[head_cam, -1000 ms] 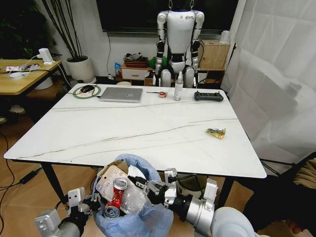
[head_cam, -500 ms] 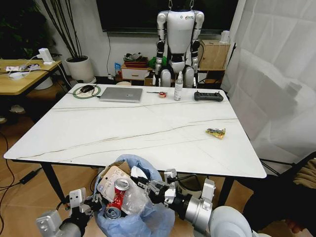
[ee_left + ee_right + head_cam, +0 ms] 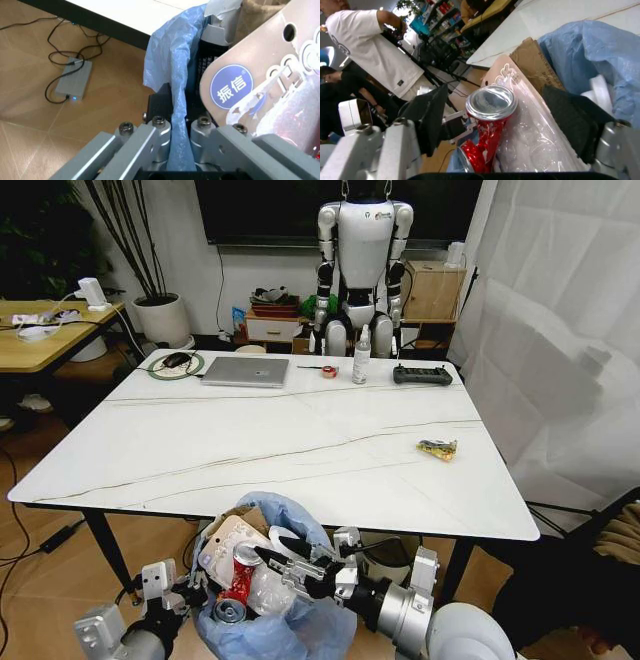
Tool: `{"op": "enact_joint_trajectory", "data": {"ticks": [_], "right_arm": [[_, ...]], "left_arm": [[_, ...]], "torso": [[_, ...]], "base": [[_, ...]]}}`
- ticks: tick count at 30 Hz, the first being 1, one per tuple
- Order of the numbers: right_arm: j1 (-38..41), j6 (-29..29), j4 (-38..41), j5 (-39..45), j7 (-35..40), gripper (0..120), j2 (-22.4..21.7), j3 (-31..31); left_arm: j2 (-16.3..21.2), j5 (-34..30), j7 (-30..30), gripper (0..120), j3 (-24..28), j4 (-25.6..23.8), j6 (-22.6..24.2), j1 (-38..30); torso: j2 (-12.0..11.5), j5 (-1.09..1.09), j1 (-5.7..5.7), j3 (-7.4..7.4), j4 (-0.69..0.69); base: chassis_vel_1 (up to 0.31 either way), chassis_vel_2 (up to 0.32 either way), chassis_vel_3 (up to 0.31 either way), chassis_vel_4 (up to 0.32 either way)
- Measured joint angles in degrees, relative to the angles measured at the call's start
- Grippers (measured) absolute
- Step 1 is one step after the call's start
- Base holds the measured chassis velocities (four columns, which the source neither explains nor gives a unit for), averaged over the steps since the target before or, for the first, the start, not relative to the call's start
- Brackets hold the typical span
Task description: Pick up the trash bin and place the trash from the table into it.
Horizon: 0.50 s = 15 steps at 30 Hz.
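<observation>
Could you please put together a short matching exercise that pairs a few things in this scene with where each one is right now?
Things:
1. snack wrapper
2. red can
3. left gripper
4. silver laptop

Places:
A. inside the trash bin, among the litter
B. far side of the table, lid closed
C. clamped on the blue bag at the bin's rim
D. lying alone on the table near its right edge

Pairs: 1-D, 2-A, 3-C, 4-B

Wooden floor [image 3: 40, 480], white curtain [image 3: 560, 330]
</observation>
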Motion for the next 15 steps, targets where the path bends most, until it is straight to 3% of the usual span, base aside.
{"op": "enact_joint_trajectory", "data": {"ticks": [2, 4, 7, 11, 15], "right_arm": [[-0.3, 0.0, 0.2, -0.2, 0.1, 83, -0.2, 0.6], [-0.3, 0.0, 0.3, -0.3, 0.1, 83, -0.2, 0.6], [-0.8, -0.1, 1.1, -0.6, 0.1, 97, -0.4, 1.8], [-1.0, -0.2, 1.8, -0.9, 0.2, 100, -0.5, 2.6], [0.2, -0.6, 2.3, -5.5, 0.4, 100, 0.2, 7.2]], "left_arm": [[0.0, 0.1, 0.0, 0, 0.0, -0.1, 0.0, 0.0], [0.0, 0.1, 0.0, 0, 0.0, -0.1, 0.0, 0.0], [-0.1, 0.2, 0.0, 0, 0.2, -0.1, 0.0, 0.0], [-0.1, 0.3, 0.1, 0, 0.3, -0.1, 0.0, 0.0], [-0.4, 0.7, 0.2, 0, 0.6, -0.1, -0.1, 0.0]], "torso": [[0.0, 0.0, 0.0, 0.0, 0.0], [0.0, 0.0, 0.0, 0.0, 0.0], [0.0, 0.0, 0.0, 0.0, 0.0], [0.0, 0.0, 0.0, 0.0, 0.0], [0.0, 0.0, 0.0, 0.0, -0.01]], "base": [[0.0, 0.0, 0.0, 0.0], [0.0, 0.0, 0.0, 0.0], [0.0, 0.0, 0.0, 0.0], [0.0, 0.0, 0.0, 0.0], [0.0, 0.0, 0.0, 0.0]]}}
